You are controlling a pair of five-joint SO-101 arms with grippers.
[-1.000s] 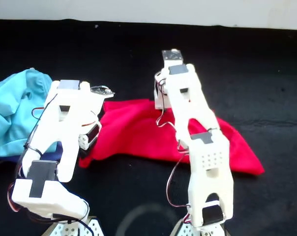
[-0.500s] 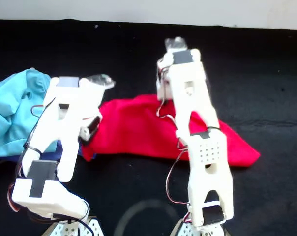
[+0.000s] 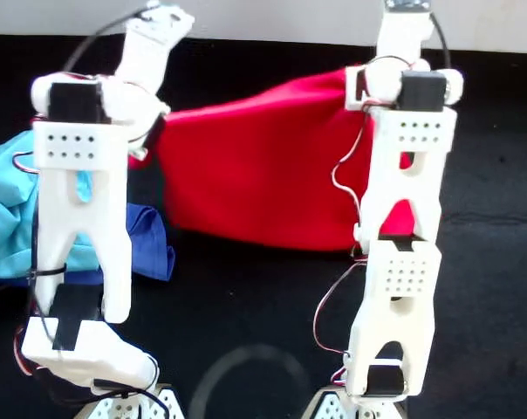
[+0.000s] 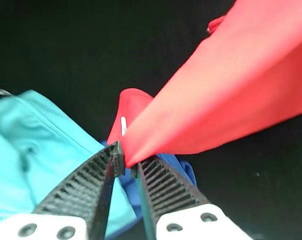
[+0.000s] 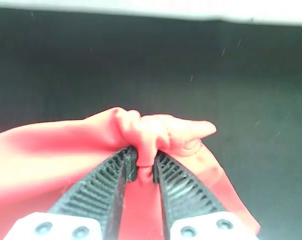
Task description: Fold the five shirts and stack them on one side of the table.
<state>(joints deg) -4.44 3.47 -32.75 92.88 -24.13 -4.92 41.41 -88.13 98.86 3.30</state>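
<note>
Red shirt [image 3: 263, 175] hung spread as a wide sheet between the two end effectors, up over the far middle of the black worktop [image 3: 490, 262]. We could not tell whether its lower edge touched the worktop.

The left end effector [image 4: 126, 160] was clamped tight on one corner of the red cloth, with the fabric running taut away from the tips. The right end effector [image 5: 141, 167] was pinched shut on a bunched knot of the same shirt at the other upper corner.

Teal shirt [image 3: 6, 209] lay crumpled at the left edge of the worktop. A blue shirt [image 3: 150, 240] lay just beside it, partly tucked under, near the left arm's base side. We saw no folded stack in any view.

Step, as we judged it: the red shirt was being held out by two corners, ready to lay flat or to make the first fold. That put the task early on, with no shirt folded so far. The next move would call for both arms to come down together and keep the cloth taut, so that it lands flat and clear of the teal and blue pile. Uneven lowering would likely leave it wrinkled or skewed.

Pose: the left arm [image 3: 80, 201] and right arm [image 3: 407, 218] both stood tall and near upright, with the upper links stretched toward the far edge. They were well apart, one at each side of the red shirt, with wrists at about the same height.
</note>
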